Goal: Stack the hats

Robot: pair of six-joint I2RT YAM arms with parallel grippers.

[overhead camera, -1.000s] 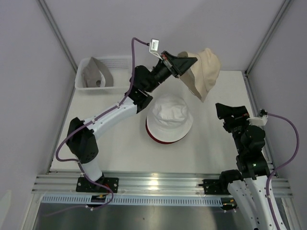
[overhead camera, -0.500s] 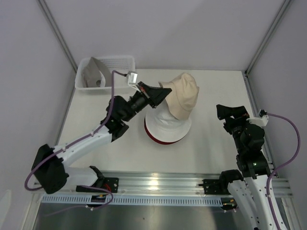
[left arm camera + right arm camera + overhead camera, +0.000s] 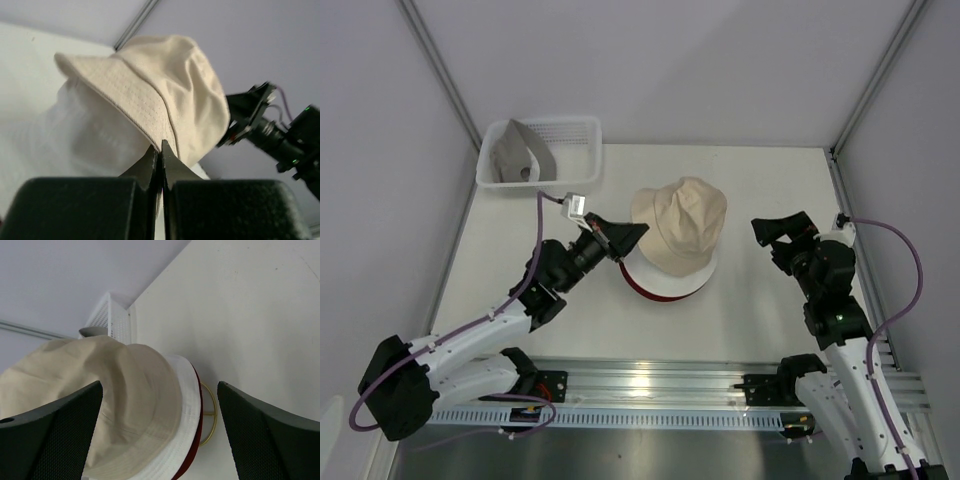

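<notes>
Beige hat [image 3: 680, 225]: sat atop white hat [image 3: 708, 266] and dark red hat [image 3: 645, 288], mid-table; left gripper [image 3: 638, 234] pinched its left brim, probably seating it. Right gripper [image 3: 782, 232]: stood spread, empty. Grey hat [image 3: 515, 155]: lay in far-left basket [image 3: 575, 125].

from my remote seat i look down on a white table [image 3: 770, 180], matte and evenly lit. plain pale grey panels box it in on three sides: a back wall [image 3: 670, 70], a left wall [image 3: 370, 150] and a right wall [image 3: 925, 150]. a slim metal strut runs down each back corner, the left strut [image 3: 442, 70] and the right strut [image 3: 877, 75]. along the table's near edge lies a ribbed aluminium rail [image 3: 650, 380] with a bright gleam of light at its middle. just below it i see a white slotted strip [image 3: 650, 415], then a sheet of brushed metal [image 3: 650, 452]. shadows are soft.
</notes>
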